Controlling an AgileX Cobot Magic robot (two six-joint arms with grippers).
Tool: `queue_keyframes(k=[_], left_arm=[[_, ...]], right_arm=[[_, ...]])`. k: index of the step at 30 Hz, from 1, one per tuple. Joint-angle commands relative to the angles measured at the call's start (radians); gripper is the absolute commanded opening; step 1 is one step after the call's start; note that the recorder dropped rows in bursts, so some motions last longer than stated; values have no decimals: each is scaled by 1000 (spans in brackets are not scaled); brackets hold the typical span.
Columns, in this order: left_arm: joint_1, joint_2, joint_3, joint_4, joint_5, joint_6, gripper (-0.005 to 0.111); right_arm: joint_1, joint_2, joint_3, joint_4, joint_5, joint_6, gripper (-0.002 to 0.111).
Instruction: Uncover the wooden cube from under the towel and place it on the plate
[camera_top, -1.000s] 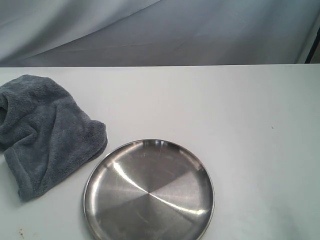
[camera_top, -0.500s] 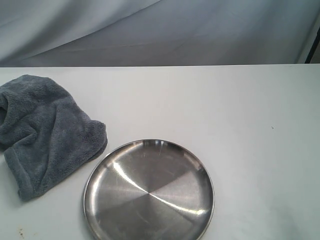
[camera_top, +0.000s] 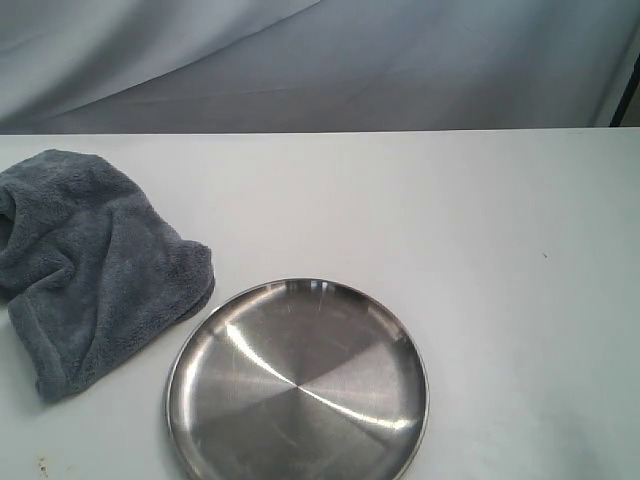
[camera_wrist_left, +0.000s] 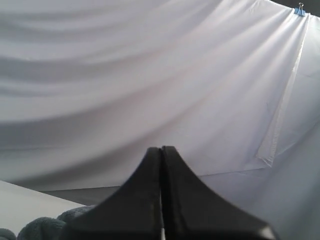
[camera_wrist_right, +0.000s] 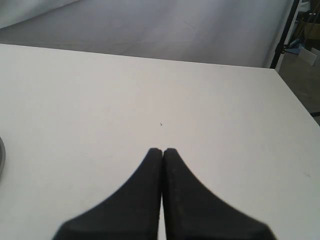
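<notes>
The dark grey fluffy towel lies bunched at the left of the white table. The wooden cube is hidden; no part of it shows. Just right of the towel, at the front, sits the shiny steel plate with nothing on it. Neither arm appears in the exterior view. My left gripper is shut with nothing between its fingers, and a bit of the towel shows beside it. My right gripper is also shut and holds nothing, above bare table, with the plate's rim at the picture's edge.
A grey-white cloth backdrop hangs behind the table. The white tabletop stretches to the right of the plate. In the right wrist view the table's edge borders a dark floor area with a stand.
</notes>
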Motion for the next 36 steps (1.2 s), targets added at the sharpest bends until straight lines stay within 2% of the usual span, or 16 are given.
queue_keyframes(k=[1, 8, 11, 14, 17, 22, 29, 31, 36], left_arm=[[-2, -4, 5, -1, -8, 34, 0], [-2, -4, 5, -1, -247, 34, 0], [-2, -4, -20, -1, -190, 42, 0], [-2, 8, -94, 1, -161, 126, 0], [-2, 96, -175, 1, -136, 229, 0], [-2, 300, -328, 1, 138, 294, 0], [-2, 644, -484, 1, 344, 299, 0], [-2, 760, -553, 1, 446, 307, 0], [-2, 1020, -728, 1, 716, 436, 0]], right_arm=[[-8, -6, 4, 5, -2, -4, 0], [-8, -6, 4, 5, -2, -4, 0], [-8, -6, 4, 5, -2, -4, 0], [-8, -6, 4, 5, -2, -4, 0], [-8, -6, 4, 5, -2, -4, 0], [-8, -6, 4, 5, -2, -4, 0], [-8, -6, 4, 5, -2, -4, 0], [-8, -6, 4, 5, -2, -4, 0], [-8, -6, 4, 5, -2, -4, 0]])
